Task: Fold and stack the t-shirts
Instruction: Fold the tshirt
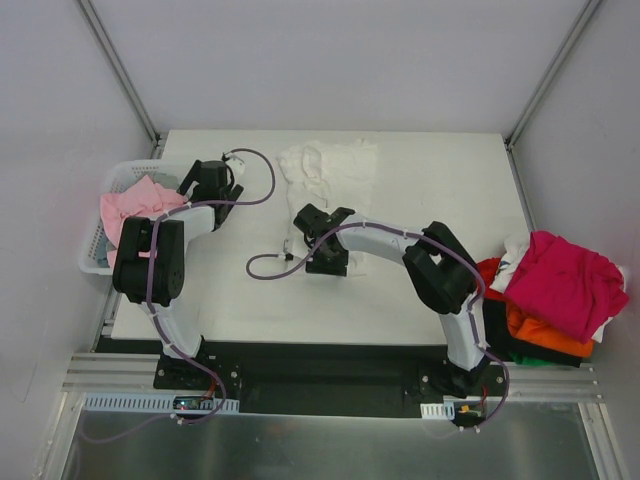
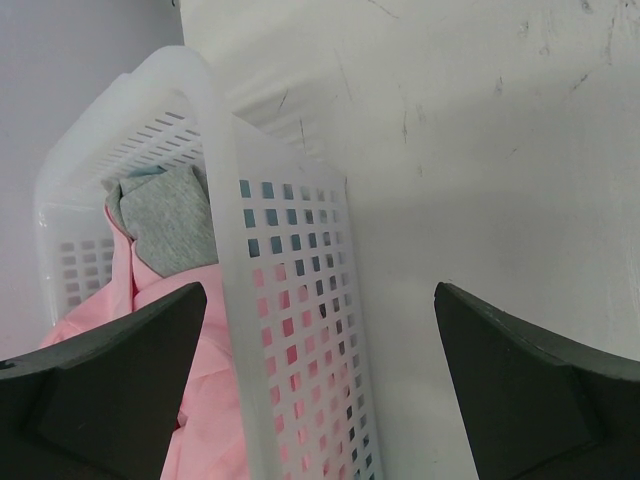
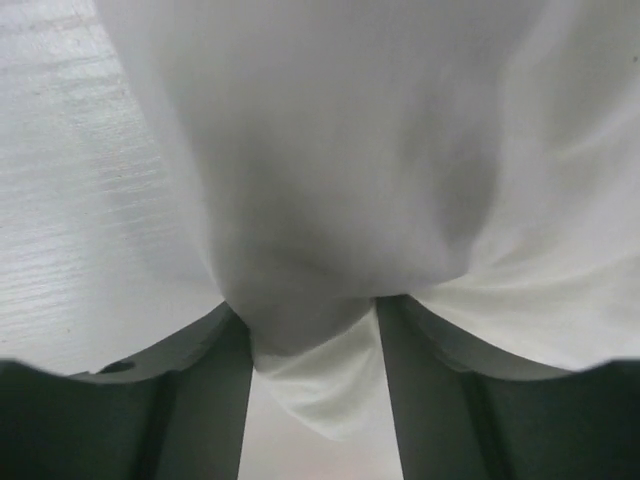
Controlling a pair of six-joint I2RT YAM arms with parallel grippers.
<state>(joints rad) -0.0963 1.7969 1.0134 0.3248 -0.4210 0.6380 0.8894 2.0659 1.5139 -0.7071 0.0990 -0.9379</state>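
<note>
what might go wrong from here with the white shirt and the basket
The right gripper pinches only a small bunch of the white t-shirt; it may slip or drag creased. The open left gripper hangs over the basket wall and could strike it going down for the pink t-shirt.

Two arms: left arm (image 1: pixel 150 265), right arm (image 1: pixel 440 270). One basket (image 1: pixel 95 262), left, with two garments: pink t-shirt (image 1: pixel 135 210), grey garment (image 2: pixel 170 225). One white t-shirt (image 1: pixel 330 170), far centre. At least four piled right: magenta t-shirt (image 1: pixel 565 280), orange t-shirt (image 1: pixel 545 335), red t-shirt (image 1: pixel 490 272), black t-shirt (image 1: pixel 500 325).
</note>
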